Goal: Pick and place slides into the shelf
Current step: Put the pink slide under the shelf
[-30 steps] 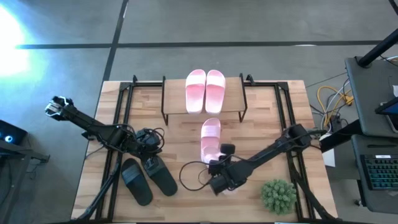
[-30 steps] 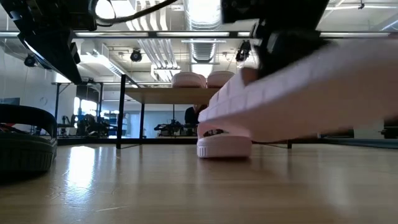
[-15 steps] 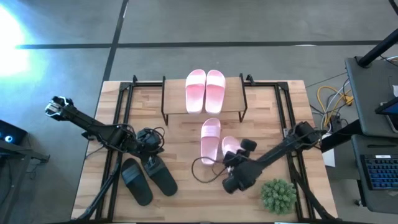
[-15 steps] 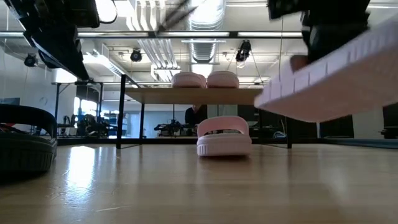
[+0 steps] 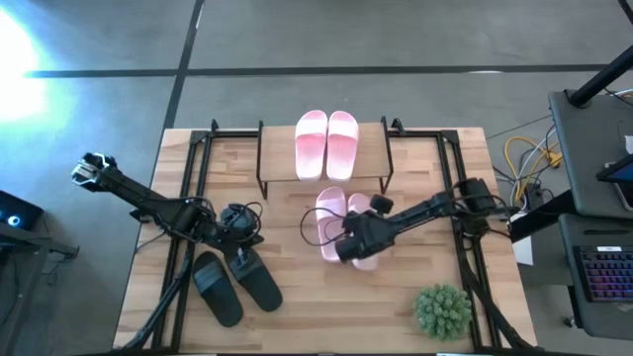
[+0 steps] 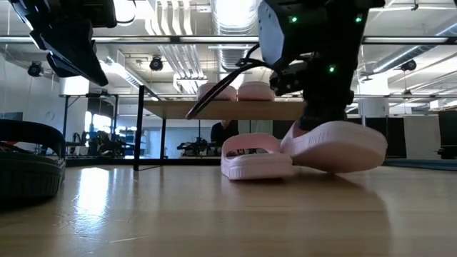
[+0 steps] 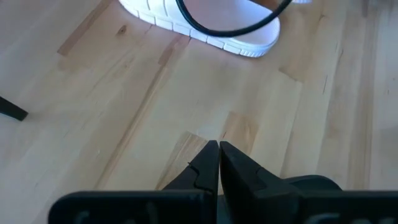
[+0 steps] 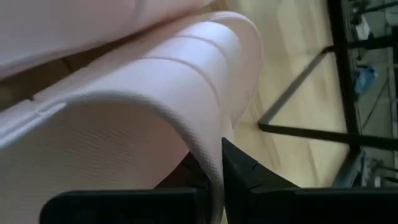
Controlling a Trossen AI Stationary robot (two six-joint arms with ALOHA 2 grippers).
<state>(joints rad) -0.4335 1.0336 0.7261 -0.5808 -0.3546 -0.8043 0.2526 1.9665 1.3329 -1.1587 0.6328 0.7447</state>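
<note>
Two pink slides (image 5: 326,143) lie side by side on the shelf (image 5: 277,150). A third pink slide (image 5: 329,220) lies flat on the table in front of the shelf. My right gripper (image 5: 353,244) is shut on a fourth pink slide (image 5: 366,229) right beside the third. In the low view this held slide (image 6: 335,146) sits low at the tabletop next to the lying one (image 6: 255,158). Two black slides (image 5: 235,284) rest on the table's near left part. My left gripper (image 5: 237,242) hovers shut just above them, touching nothing. My right gripper pinches the pink slide's wide strap (image 8: 208,140) between its two fingers, at the strap's edge. The fingers (image 8: 239,171) come from above, slanting from the near right. The slide sits slightly tilted, and its underside looks down on the table (image 6: 343,170).
A green plant ball (image 5: 441,311) stands at the near right corner. Black metal frames (image 5: 198,168) run along the table's left and right sides. Cables loop from both arms over the table (image 5: 297,326). Bare wood lies between the black slides and the plant ball.
My right gripper has carried the pink slide from high near the table's near edge toward the shelf and lowered it, staying shut. The slide has gone from lifted clear to low at the tabletop, right beside the pink slide lying there.
</note>
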